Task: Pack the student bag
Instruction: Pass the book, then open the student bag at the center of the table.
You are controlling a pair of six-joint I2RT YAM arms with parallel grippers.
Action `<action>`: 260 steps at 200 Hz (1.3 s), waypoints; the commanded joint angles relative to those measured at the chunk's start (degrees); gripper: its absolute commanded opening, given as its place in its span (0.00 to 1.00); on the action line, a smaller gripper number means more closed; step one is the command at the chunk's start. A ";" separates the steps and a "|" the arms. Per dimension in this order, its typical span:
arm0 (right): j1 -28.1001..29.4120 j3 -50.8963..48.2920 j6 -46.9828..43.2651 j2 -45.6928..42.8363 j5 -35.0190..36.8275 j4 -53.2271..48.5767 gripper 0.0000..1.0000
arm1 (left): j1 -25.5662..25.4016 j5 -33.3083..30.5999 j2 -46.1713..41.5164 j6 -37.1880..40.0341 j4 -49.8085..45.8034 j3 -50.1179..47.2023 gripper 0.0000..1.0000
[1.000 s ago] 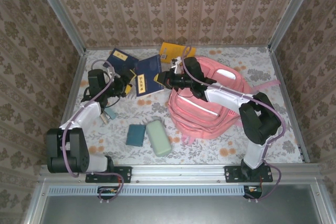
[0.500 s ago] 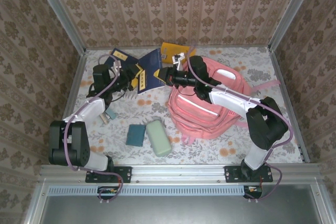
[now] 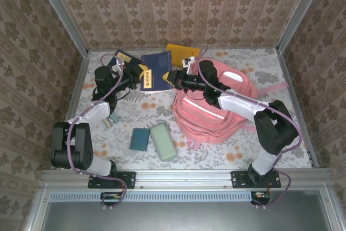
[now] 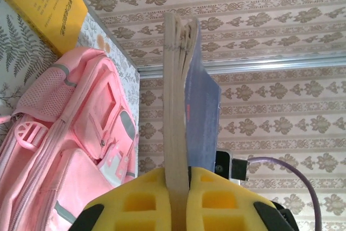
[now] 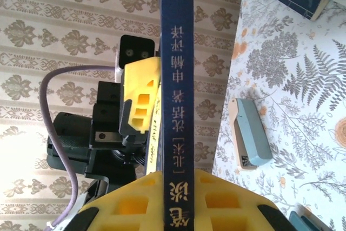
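Now the left claw [image 4: 177, 183] has also clamped the blue book [image 3: 157, 70] the right claw [image 5: 175, 181] holds.

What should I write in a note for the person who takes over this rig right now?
Left gripper: jaws shut on the page edge of the blue book.
Right gripper: jaws shut on its spine.
The book is held up by both, just left of the student bag.
Done: book off the table.
Left: put it into the bag; yellow book, second blue book, teal box and green case lie outside it.
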 commanded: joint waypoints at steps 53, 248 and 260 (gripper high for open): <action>-3.38 -5.00 -11.16 -7.71 1.76 -14.52 0.45 | -0.56 2.04 -4.73 2.43 -1.57 0.63 0.00; 6.55 -3.00 -76.66 -5.03 42.52 -62.92 0.60 | 3.83 1.51 -14.09 13.70 -19.03 -4.27 0.00; 6.51 -3.63 -77.29 -3.93 44.05 -62.14 0.61 | 4.03 1.60 -14.53 14.19 -19.65 -4.45 0.00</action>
